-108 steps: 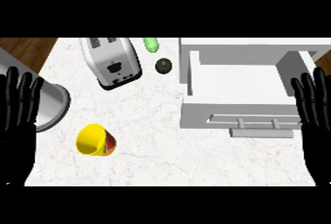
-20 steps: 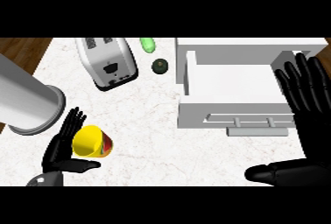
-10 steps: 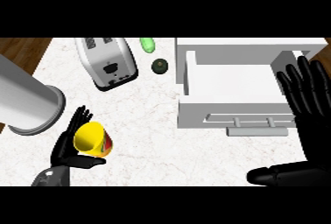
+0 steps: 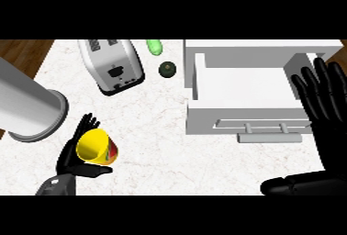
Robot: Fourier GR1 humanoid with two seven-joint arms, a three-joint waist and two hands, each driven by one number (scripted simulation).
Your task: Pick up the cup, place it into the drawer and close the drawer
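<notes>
Cup (image 4: pixel 95 147) stands upright on our worktop (image 4: pixel 169 151), our left hand (image 4: pixel 71 158) curling around it; our right hand (image 4: pixel 325 103) rests released beside the open drawer (image 4: pixel 244 92). We judge it won't roll free.

A white marbled counter (image 4: pixel 169 151) fills the view, with brown wood showing past its edge at ten o'clock. On it, toward eleven o'clock, lies a silver toaster (image 4: pixel 112 65), tilted. At twelve o'clock a light green item (image 4: pixel 155 46) sits near the far edge, and a dark green round one (image 4: pixel 166 69) lies just below it. A white open drawer (image 4: pixel 251 92) takes up the two o'clock area. A yellow cup (image 4: pixel 95 146) stands upright at eight o'clock.
</notes>
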